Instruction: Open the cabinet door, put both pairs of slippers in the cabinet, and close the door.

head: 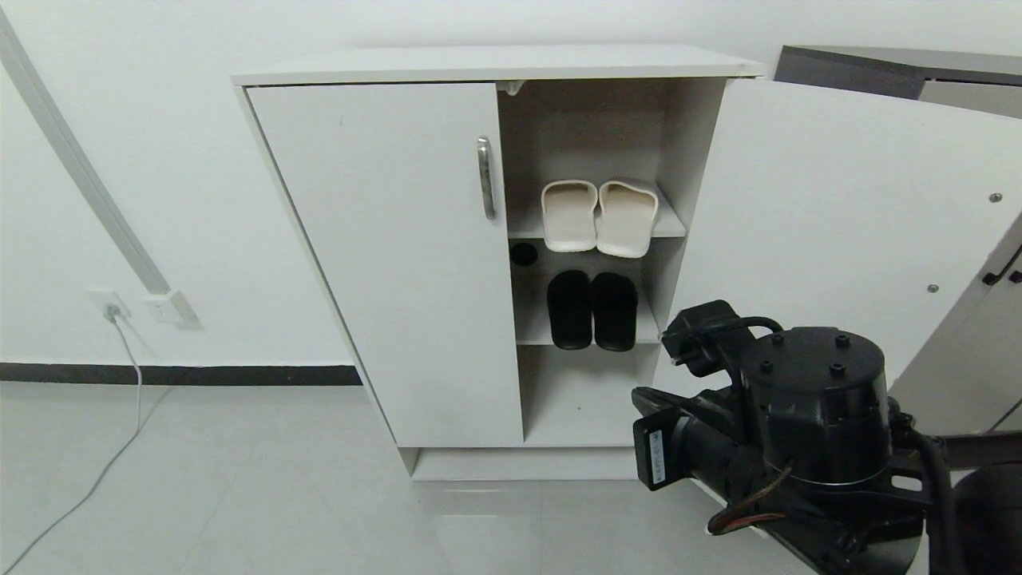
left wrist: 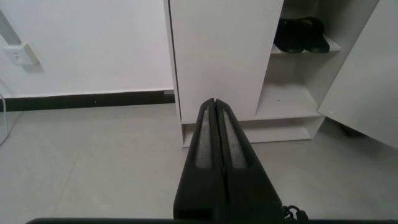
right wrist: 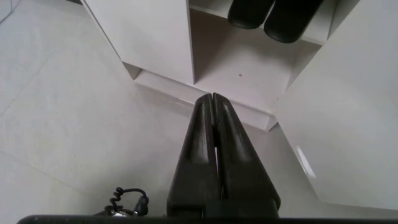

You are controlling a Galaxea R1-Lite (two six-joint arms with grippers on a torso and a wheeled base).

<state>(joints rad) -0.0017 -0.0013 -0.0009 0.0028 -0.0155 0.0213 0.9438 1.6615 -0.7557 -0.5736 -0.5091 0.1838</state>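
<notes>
White cabinet (head: 495, 64), right door (head: 838, 224) swung wide, both pairs already shelved.

Cream slippers (head: 599, 216) sit on the upper shelf (head: 675, 228), heels overhanging its front edge; black slippers (head: 592, 310) sit on the lower shelf (head: 648, 331); the left door (head: 375, 255) is shut. Both end effectors are clenched on nothing: the left end effector (left wrist: 214, 102) hangs over the floor (head: 200, 479) facing the cabinet, the right end effector (right wrist: 213, 98) low near the cabinet's base beside the right door. What is left, I judge, is closing. Bring the right end effector round to the door's outer face, press near the free edge, and follow the arc gently until it sits flush with the left door. The overhanging cream heels might catch it. No legible writing on cabinet or slippers.
</notes>
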